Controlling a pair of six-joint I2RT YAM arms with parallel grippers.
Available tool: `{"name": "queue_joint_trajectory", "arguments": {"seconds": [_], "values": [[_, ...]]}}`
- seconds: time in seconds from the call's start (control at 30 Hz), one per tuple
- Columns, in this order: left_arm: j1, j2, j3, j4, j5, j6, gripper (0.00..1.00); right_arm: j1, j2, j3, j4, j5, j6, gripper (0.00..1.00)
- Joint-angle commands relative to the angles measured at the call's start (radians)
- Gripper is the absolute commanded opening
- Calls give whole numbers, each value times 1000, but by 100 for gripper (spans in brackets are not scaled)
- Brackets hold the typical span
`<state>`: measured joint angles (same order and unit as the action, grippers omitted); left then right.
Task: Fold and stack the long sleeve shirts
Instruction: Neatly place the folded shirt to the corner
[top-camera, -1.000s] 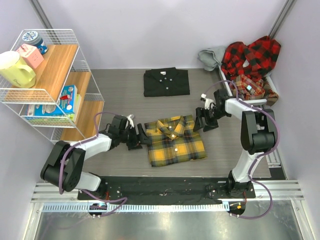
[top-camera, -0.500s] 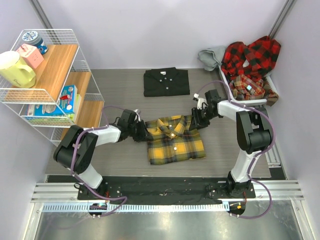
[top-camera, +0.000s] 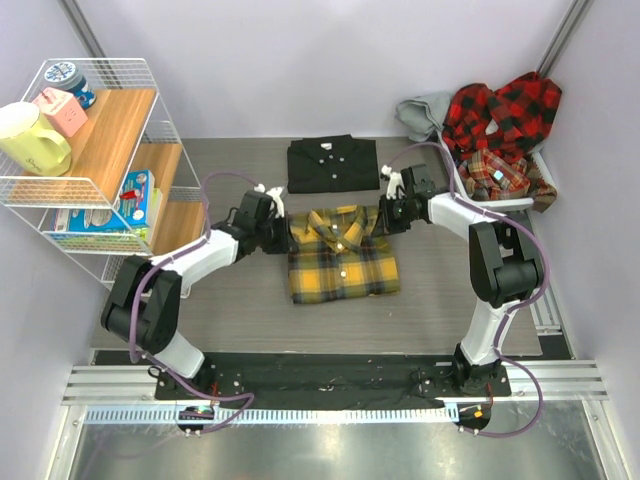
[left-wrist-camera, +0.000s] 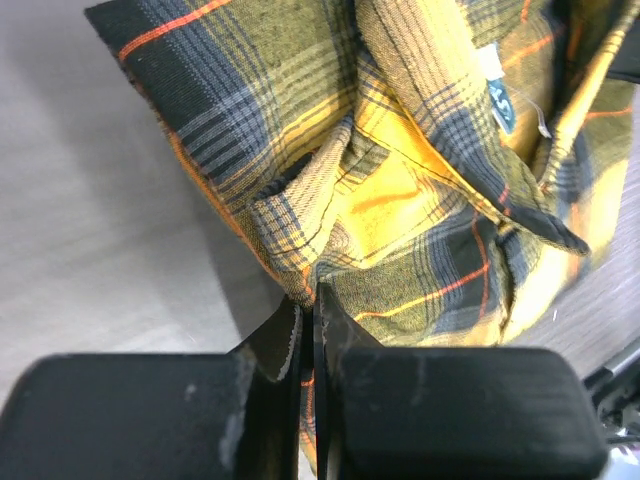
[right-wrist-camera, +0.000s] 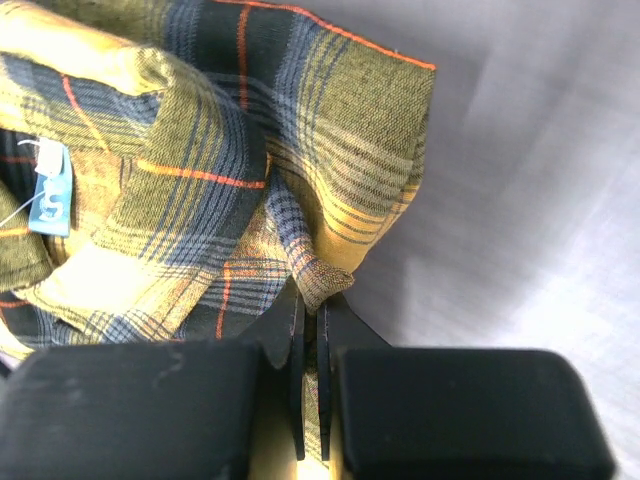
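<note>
The left gripper (top-camera: 277, 229) and right gripper (top-camera: 386, 216) each have their jaws clamped on a top corner of the folded yellow plaid shirt (top-camera: 340, 262). It lies on the table (top-camera: 450, 290), just in front of the black shirt (top-camera: 333, 163).

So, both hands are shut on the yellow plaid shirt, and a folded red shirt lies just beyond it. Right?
The folded shirt beyond it is black, not red; the top external view shows this. The left hand and right hand do pinch the yellow plaid shirt.
</note>
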<state>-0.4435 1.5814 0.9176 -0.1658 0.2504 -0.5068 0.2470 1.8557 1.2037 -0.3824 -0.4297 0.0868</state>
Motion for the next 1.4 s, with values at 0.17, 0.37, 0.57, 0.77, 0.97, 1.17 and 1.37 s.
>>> {"name": "queue_joint_trajectory", "arguments": {"seconds": [0.17,0.37,0.57,0.77,0.97,1.17,1.37], "values": [[68,6,177,-20,-34,226,0,8,-43,161,146,72,30,2],[103,130,420,-24,-2,297,0,6,23,362,142,134,18,1],[149,339,773,-57,15,327,0,3,181,655,96,195,-7,1],[187,523,992,-28,15,330,0,-3,339,905,88,229,19,1],[196,595,1052,15,23,303,0,-8,395,974,102,264,11,1],[196,623,1054,49,9,278,0,-29,425,993,116,279,-15,1],[198,658,1089,74,-13,261,0,-32,468,1037,131,289,-18,1]]}}
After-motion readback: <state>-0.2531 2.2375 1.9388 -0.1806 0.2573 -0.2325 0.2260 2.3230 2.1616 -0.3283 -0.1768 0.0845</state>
